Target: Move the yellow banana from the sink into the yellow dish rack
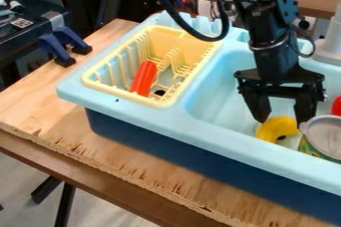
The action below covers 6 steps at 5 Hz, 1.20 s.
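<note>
Here, the gripper (283,119) (fingers apart) hangs by a yellow object (271,129)

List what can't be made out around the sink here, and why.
All in the camera view:
- Yellow thing: its lower edge is hidden by the sink's near rim, so its full shape is unclear.
- Gripper: the slanted angle leaves unclear whether it touches the yellow thing.
- Can: its bottom is hidden by the same rim.
- Red thing: cut off by the right edge.
</note>
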Each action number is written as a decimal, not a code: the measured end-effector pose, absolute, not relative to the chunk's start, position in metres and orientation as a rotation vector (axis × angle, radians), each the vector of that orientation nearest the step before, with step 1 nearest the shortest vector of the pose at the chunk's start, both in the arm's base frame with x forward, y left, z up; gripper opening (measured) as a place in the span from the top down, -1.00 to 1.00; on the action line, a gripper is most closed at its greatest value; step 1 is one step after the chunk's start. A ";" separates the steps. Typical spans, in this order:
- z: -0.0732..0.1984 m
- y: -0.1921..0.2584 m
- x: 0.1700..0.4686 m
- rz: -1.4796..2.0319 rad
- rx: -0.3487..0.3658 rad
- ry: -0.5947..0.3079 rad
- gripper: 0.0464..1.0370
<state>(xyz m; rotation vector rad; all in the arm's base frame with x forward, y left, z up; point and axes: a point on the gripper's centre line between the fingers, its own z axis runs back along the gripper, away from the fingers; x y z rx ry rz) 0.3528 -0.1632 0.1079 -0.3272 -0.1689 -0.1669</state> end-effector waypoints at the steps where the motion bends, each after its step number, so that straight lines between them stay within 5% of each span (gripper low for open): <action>1: 0.100 -0.167 0.351 -0.172 -0.279 -0.095 -0.92; 3: 0.097 -0.161 0.344 -0.187 -0.203 -0.044 -0.85; 4: 0.092 -0.158 0.342 -0.184 -0.201 -0.036 -0.28; 5: 0.092 -0.152 0.339 -0.181 -0.202 -0.036 0.02; 6: 0.092 -0.146 0.337 -0.190 -0.214 -0.043 0.02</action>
